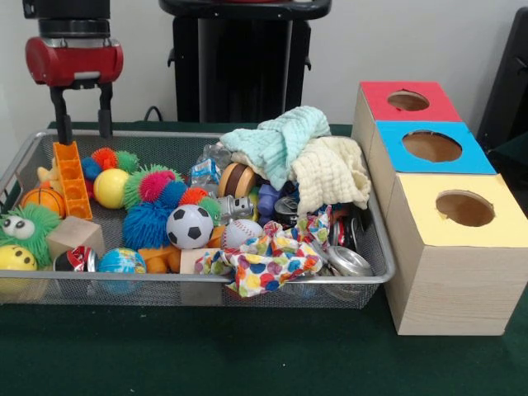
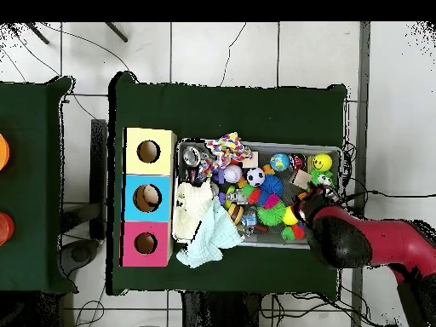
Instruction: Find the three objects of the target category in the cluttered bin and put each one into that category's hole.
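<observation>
Nearest the camera, across the lower part of the front view, runs the green worktop (image 1: 247, 355), and on it sits the mesh bin (image 1: 206, 280), filling the left and centre. Along its near wall lie a spotted cloth (image 1: 268, 264), a small globe ball (image 1: 121, 261) and a soccer ball (image 1: 190, 225); a baseball (image 1: 241, 233) sits just beside the soccer ball. Deeper in lie a yellow ball (image 1: 110, 188), fuzzy toys and two folded cloths (image 1: 305, 157). At right stands the box with yellow (image 1: 464, 208), blue (image 1: 431, 146) and red (image 1: 407, 101) holes. At the upper left the tool (image 1: 81, 124) hangs released, jaws apart, above an orange block (image 1: 71, 177). Which category is wanted isn't shown. I judge the main risk is that a descent here catches the upright block or the bin rim, or that round balls roll away from the fingers
</observation>
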Tool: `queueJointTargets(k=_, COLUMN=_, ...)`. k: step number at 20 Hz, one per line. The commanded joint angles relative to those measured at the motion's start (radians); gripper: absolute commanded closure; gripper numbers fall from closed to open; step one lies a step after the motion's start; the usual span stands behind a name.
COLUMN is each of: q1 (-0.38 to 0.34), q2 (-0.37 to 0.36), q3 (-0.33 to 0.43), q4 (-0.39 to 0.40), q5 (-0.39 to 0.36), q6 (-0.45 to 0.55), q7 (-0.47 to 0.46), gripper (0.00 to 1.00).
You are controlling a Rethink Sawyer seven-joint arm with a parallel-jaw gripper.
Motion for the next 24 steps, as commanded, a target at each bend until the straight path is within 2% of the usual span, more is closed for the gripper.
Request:
queueJointTargets(k=1, q1=0.069, q2=0.002, q3=-0.220, q4=0.030, q5=0.017, q6=-0.109, q7=0.374, gripper=0.00)
queueJointTargets(k=3, q1=0.092, q2=0.007, q3=-0.259, q4=0.025, q5=0.016, q6=-0.142, q7=0.393, gripper=0.00)
queueJointTargets(k=14, q1=0.142, q2=0.108, q3=-0.334, q4=-0.042, q5=0.016, q6=-0.175, q7=0.349, gripper=0.00)
queueJointTargets(k=18, q1=0.144, q2=0.157, q3=-0.355, q4=-0.066, q5=0.002, q6=-0.202, q7=0.330, gripper=0.00)
queueJointTargets(k=24, q1=0.115, q2=0.244, q3=-0.346, q4=-0.114, q5=-0.017, q6=-0.221, q7=0.278, gripper=0.00)
